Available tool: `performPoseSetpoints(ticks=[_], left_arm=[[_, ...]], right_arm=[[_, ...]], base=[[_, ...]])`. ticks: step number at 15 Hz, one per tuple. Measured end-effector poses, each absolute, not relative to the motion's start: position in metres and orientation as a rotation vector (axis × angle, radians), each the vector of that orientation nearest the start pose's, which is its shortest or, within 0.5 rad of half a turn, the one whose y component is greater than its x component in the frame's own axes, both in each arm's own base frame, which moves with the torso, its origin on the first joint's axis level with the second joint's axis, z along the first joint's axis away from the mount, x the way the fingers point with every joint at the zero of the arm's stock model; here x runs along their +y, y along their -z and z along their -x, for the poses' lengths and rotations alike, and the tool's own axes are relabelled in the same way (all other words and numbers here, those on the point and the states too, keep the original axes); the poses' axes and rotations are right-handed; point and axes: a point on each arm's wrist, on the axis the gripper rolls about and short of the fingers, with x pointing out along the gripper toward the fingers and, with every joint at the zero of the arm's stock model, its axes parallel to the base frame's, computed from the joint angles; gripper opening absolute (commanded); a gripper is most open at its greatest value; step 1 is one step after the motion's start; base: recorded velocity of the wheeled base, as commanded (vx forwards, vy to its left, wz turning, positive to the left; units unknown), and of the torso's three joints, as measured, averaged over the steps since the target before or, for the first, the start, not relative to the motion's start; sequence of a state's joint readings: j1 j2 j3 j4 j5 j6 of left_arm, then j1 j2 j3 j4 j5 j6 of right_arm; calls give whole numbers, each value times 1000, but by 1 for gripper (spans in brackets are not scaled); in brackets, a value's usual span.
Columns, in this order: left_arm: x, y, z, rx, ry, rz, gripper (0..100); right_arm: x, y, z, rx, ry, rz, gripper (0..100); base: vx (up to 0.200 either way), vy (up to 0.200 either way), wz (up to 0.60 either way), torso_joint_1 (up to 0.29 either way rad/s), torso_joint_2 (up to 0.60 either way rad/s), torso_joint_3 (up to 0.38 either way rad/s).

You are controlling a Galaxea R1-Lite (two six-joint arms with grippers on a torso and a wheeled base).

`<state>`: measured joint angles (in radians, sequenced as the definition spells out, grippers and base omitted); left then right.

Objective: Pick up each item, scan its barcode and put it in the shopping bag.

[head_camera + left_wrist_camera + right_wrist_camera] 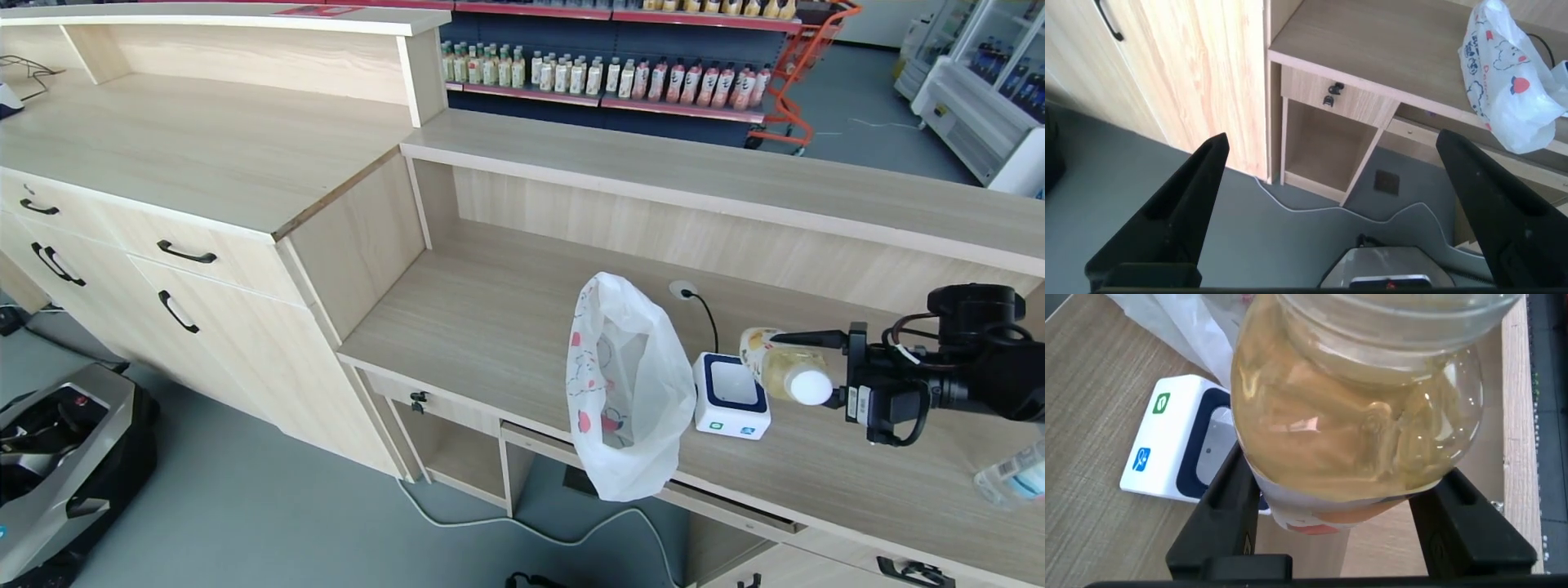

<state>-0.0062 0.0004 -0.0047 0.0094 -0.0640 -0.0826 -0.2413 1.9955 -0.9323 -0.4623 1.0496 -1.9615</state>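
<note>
My right gripper (804, 367) is shut on a bottle of yellow drink (784, 371) with a white cap, held lying sideways just right of the white scanner (731, 395) and above the counter. In the right wrist view the bottle (1355, 416) sits between the fingers (1221, 514), with the scanner (1188, 453) to its left. The white shopping bag (624, 384) with red prints stands open at the counter's front edge, left of the scanner. My left gripper (1331, 212) hangs open over the floor, in front of the counter; the bag (1507, 77) lies far from it.
A clear bottle with a blue label (1012, 478) lies at the right end of the wooden counter (490, 327). A black cable (709, 314) runs from the scanner to a hole behind. A taller counter with drawers (163, 188) stands on the left.
</note>
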Motion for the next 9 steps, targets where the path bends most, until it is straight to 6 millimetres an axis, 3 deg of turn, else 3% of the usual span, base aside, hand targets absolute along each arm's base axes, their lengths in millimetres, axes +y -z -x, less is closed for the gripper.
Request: performPoseSetpoints(ticks=[9], left_arm=[[-1, -76, 23, 8, 70, 83, 100]], right_arm=[[-68, -95, -349, -393, -936, 1423, 0]], base=[[0, 0, 0, 0, 0, 0]])
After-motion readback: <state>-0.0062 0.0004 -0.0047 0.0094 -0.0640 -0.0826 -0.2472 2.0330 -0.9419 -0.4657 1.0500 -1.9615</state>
